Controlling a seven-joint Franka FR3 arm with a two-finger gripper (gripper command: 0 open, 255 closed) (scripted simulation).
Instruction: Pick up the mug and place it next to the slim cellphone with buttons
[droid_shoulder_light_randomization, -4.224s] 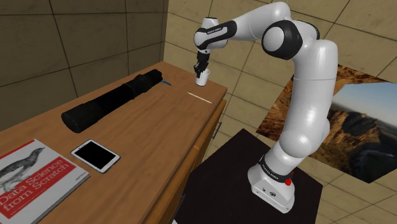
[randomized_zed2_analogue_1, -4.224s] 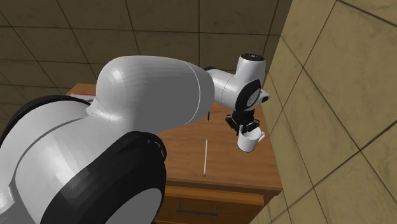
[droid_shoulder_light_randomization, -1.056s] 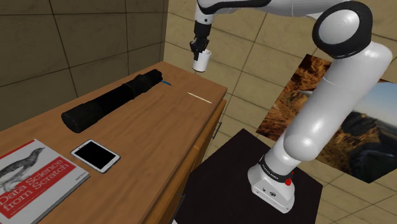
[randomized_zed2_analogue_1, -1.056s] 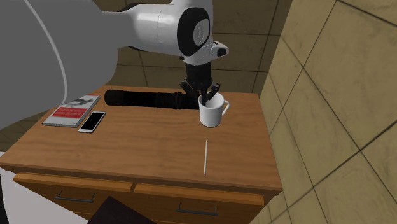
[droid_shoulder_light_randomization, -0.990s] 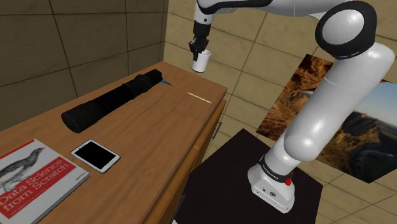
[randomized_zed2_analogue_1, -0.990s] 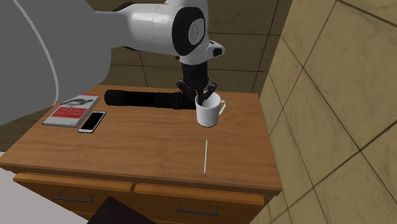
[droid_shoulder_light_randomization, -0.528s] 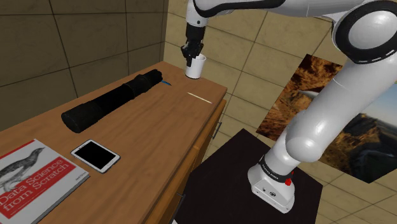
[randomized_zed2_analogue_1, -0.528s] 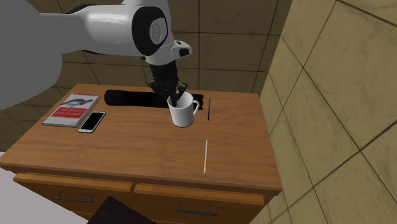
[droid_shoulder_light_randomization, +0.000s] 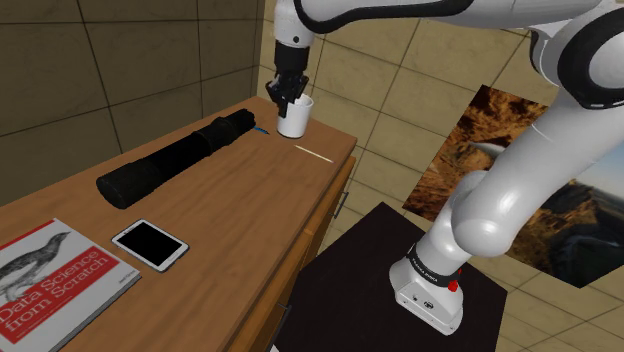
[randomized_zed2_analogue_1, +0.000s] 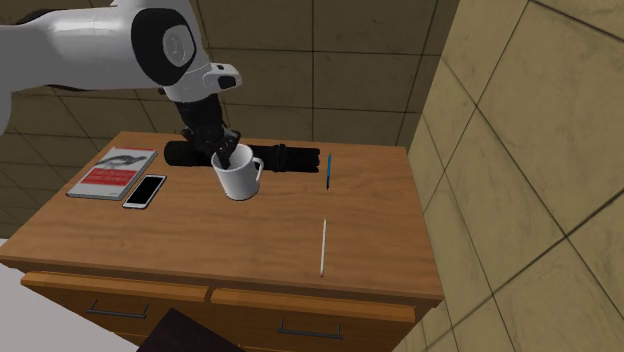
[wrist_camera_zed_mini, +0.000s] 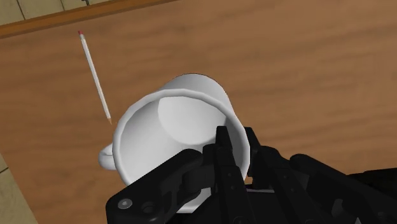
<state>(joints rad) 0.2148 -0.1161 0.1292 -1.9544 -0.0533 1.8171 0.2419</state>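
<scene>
A white mug (droid_shoulder_light_randomization: 294, 120) hangs tilted in the air over the far end of the wooden dresser top (droid_shoulder_light_randomization: 240, 215). My gripper (droid_shoulder_light_randomization: 285, 97) is shut on its rim, one finger inside and one outside. In the second exterior view the mug (randomized_zed2_analogue_1: 238, 178) hangs under the gripper (randomized_zed2_analogue_1: 224, 156), in front of a long black cylinder, with its handle turned to that view's right. The wrist view looks into the mug (wrist_camera_zed_mini: 167, 130), with the gripper (wrist_camera_zed_mini: 233, 151) clamping its wall. The cellphone (droid_shoulder_light_randomization: 150, 243), white-edged with a black screen, lies flat near a book; it is also seen as (randomized_zed2_analogue_1: 146, 190).
A long black cylinder (droid_shoulder_light_randomization: 180, 155) lies across the back of the dresser. A red and white book (droid_shoulder_light_randomization: 48, 285) lies beside the phone. A thin white pencil (randomized_zed2_analogue_1: 322, 247) and a blue pen (randomized_zed2_analogue_1: 329, 168) lie toward the wall-side end. Drawers (randomized_zed2_analogue_1: 300, 325) front the dresser.
The arm has lifted the mug up from the dresser's wall-side end and carried it toward the shoulder view's left, closer to the black cylinder and the phone. The grip stays the same.
</scene>
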